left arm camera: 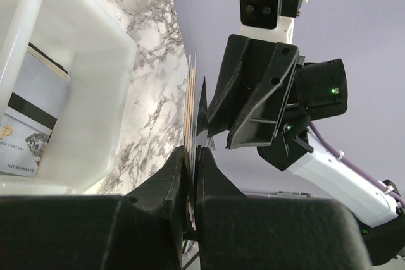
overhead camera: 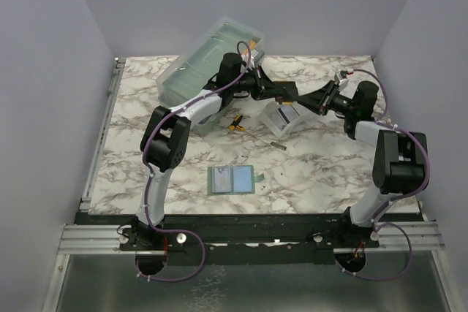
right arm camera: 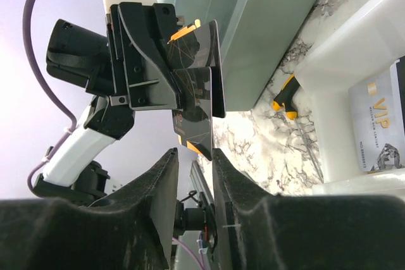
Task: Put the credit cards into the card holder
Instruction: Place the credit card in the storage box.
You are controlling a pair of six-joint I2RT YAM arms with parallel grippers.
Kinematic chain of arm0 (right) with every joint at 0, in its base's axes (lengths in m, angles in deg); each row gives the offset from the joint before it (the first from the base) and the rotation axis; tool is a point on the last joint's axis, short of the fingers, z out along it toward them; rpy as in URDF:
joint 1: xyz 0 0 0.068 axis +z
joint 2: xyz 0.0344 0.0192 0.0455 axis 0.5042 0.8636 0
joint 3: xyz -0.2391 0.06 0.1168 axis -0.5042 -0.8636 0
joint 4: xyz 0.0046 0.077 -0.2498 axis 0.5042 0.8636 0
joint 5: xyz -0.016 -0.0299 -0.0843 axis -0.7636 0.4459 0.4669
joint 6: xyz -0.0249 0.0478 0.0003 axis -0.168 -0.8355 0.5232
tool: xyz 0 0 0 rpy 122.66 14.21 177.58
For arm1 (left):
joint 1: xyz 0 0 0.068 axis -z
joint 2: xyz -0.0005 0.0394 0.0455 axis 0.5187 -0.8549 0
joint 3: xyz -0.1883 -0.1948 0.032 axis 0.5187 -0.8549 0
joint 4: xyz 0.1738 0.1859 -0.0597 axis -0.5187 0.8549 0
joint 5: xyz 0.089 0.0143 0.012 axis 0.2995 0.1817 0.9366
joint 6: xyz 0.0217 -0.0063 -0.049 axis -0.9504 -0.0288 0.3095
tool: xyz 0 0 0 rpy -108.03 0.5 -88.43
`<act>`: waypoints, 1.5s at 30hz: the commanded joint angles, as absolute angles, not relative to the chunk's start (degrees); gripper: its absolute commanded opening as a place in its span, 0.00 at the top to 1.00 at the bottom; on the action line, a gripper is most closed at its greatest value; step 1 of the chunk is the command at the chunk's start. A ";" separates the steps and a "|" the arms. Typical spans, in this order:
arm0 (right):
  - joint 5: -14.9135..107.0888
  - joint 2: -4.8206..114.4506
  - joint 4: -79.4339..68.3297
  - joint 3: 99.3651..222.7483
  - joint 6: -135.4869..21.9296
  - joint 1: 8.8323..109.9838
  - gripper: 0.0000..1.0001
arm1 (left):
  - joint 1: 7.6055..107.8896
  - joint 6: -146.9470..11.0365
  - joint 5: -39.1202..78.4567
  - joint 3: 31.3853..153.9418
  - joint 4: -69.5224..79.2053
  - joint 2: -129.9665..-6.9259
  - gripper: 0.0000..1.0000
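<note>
left gripper (left arm camera: 192,156) pinches thin, glossy dark credit cards (left arm camera: 191,93); right gripper (right arm camera: 194,159) has jaws apart close beside them. cards look light, stiff, slippery: best gripped across flat faces.

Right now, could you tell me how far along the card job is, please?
Done: a small stack of credit cards is up off the table. In hand: the left gripper clamps it edge-on, and the right gripper stands open at its corner. Left: a VIP card lies in the white tray, and the card holder lies open on the table, apparently unfilled.
</note>
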State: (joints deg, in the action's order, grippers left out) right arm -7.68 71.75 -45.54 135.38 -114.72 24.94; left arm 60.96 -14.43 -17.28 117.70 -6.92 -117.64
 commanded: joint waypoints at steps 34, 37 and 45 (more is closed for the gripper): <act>-3.23 81.04 -59.95 134.78 -125.60 24.57 1.00 | 62.71 -20.78 -9.93 121.29 0.32 -123.32 0.91; -2.25 82.10 -60.81 134.42 -125.48 23.99 1.00 | 62.81 -21.72 -8.88 122.37 1.42 -124.87 0.91; -1.65 83.06 -58.19 135.76 -122.44 23.27 1.00 | 63.15 -23.95 -5.82 126.03 5.87 -128.42 0.81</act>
